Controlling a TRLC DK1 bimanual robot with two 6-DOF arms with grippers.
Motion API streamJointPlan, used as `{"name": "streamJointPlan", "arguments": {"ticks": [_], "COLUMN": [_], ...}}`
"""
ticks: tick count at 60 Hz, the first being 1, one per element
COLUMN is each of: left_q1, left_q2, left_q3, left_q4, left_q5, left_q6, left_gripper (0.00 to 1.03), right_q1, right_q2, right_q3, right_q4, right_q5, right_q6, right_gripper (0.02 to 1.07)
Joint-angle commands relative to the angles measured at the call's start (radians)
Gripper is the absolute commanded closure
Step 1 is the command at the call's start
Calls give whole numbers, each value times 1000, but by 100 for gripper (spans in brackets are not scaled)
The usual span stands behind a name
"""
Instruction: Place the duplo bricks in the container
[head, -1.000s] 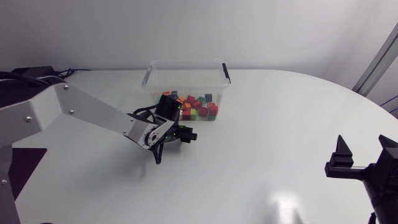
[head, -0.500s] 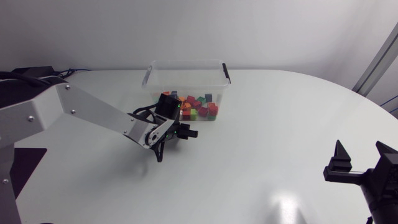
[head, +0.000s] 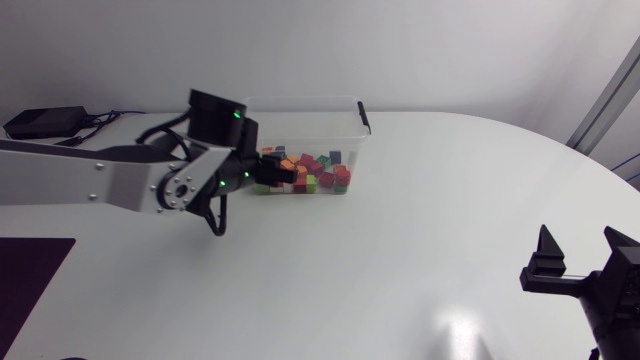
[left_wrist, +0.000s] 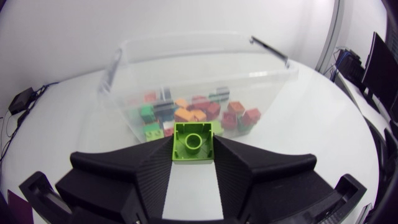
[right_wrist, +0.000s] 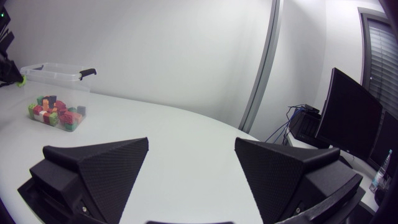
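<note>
One left, seemingly: pinching a green brick (left_wrist: 193, 134) in left hand (left_wrist: 193, 151) just beside the container (left_wrist: 268, 70) piled with bricks (left_wrist: 200, 112), with right hand (right_wrist: 191, 148) spread, near right.

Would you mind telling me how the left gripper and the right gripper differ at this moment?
The left gripper is shut on a green brick; the right gripper is open and holds nothing. The left gripper is close up to the container, while the right gripper is far from it, across the table. Both have broad, matte black, wedge-shaped fingers.
</note>
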Motion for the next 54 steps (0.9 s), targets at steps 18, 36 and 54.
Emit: {"name": "streamJointPlan", "arguments": {"ticks": [18,36,54], "left_q1": [45,51,83], "left_q2": [-52,189,323], "left_q3": [191,449,513], "left_q4": [-47,-51,-40], "left_q5": [-2,-2,-26], "left_q6": [45,67,102], "left_gripper": [71,71,4], "right_q1": [-5,-6,-5], "right_q2": [-4,-3,-4], "right_q3": [-12,-14,-12], "right_q4": [-6,-6,-6], "right_q5": [0,0,0], "right_q6": [20,20,20], "right_gripper": [7,7,7]}}
